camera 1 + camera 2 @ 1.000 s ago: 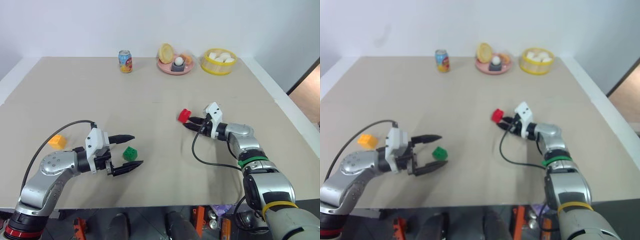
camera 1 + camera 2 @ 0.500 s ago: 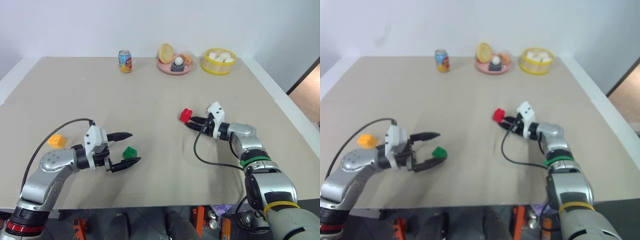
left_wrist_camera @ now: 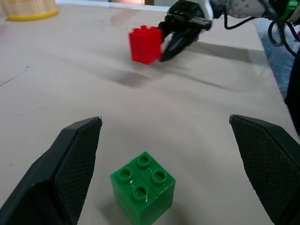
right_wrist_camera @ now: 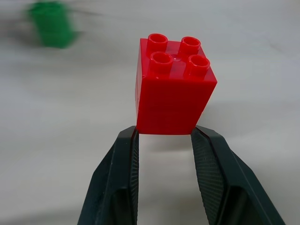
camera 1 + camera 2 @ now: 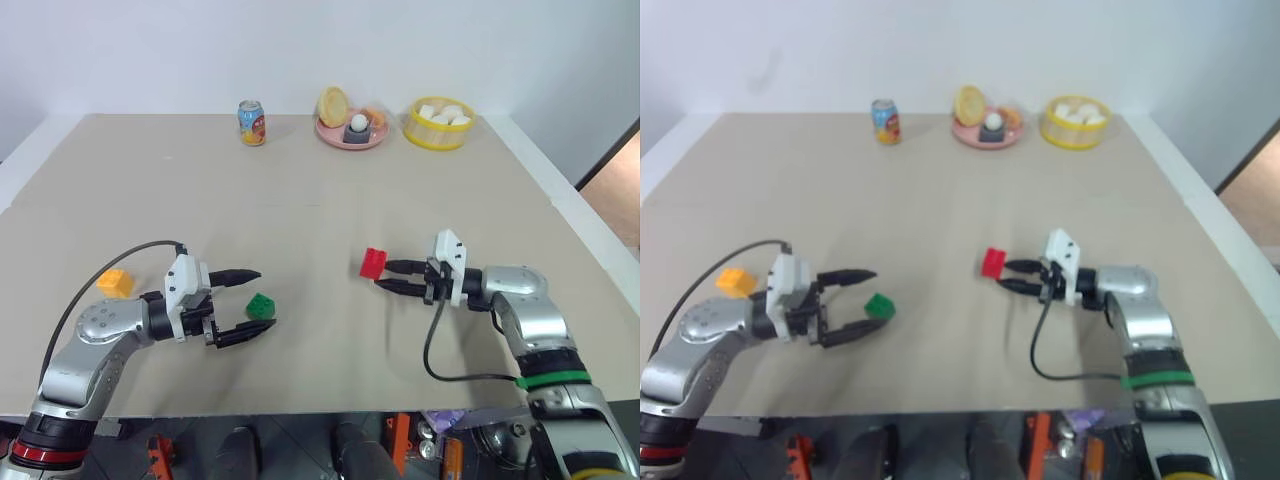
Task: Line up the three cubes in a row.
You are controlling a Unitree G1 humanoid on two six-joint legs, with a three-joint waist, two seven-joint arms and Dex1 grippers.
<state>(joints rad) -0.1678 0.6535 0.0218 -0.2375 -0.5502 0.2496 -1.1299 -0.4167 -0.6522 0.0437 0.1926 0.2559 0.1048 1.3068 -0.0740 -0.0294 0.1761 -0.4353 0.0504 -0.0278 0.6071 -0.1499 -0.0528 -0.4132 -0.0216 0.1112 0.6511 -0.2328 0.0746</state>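
Red cube (image 4: 174,86) in level right claw (image 5: 385,275)

We list: red cube (image 4: 174,84), studs up, pinched at its base between black fingers (image 4: 123,183); green cube (image 4: 51,23) beyond.

head views high over the table (image 5: 320,180); wrist views low and close, both sharing the red cube (image 3: 146,44)

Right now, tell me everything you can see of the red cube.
The red cube is a small glossy plastic toy brick with four round studs on top, upright. The right tool pinches it at its very tips, by the brick's near lower edge. A shadow on the beige table in the left wrist view suggests it is lifted clear. It sits right of the green cube, well apart from it.
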